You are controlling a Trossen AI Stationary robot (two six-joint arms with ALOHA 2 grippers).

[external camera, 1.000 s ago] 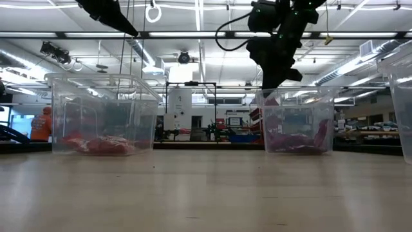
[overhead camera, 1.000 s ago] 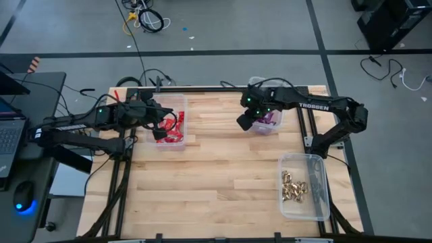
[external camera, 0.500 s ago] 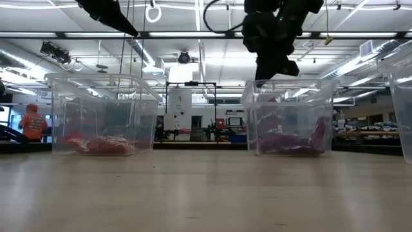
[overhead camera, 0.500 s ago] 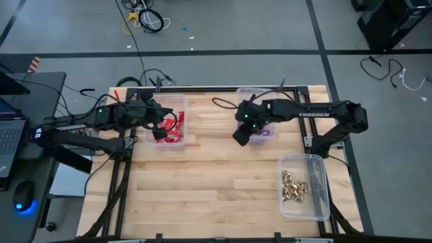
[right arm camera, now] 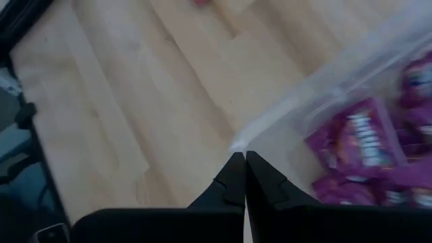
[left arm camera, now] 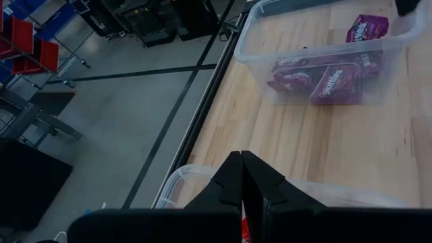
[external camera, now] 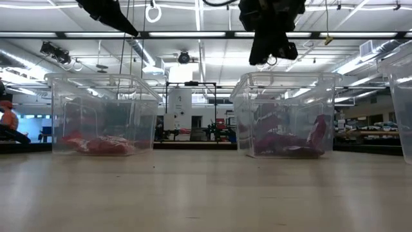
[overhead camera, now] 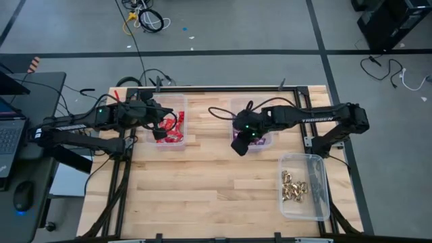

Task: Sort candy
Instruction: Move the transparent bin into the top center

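Observation:
The candy lies sorted in three clear bins: red packets (overhead camera: 173, 132) in the left bin (overhead camera: 181, 101), purple packets (right arm camera: 364, 145) in the middle bin (overhead camera: 268, 138), and gold pieces (overhead camera: 293, 185) in the bin (overhead camera: 317, 202) at the near right. My right gripper (right arm camera: 239, 156) is shut, with its tips at the near-left corner of the purple bin. My left gripper (left arm camera: 241, 162) is shut with nothing in it and hangs above the red bin (left arm camera: 177, 181). My right gripper has its shut fingertips at the near-left corner of the purple bin's rim (right arm camera: 237, 142). It comes slanting down from above. Whether the tips sit inside or outside the wall cannot be told. The bin stands flat on the table.
Bare wooden tabletop (overhead camera: 202, 175) lies in the middle and near left. Black frame rails (overhead camera: 202, 88) run along the table's edges. A laptop and mouse sit on a side desk (overhead camera: 13, 135) left of the table. A person (external camera: 8, 119) shows far off in the room.
My right gripper has swung toward the table's left and near edges, staying shut. The purple bin has slid along the table with it, leftward and nearer, with its packets inside. My left arm has kept still.

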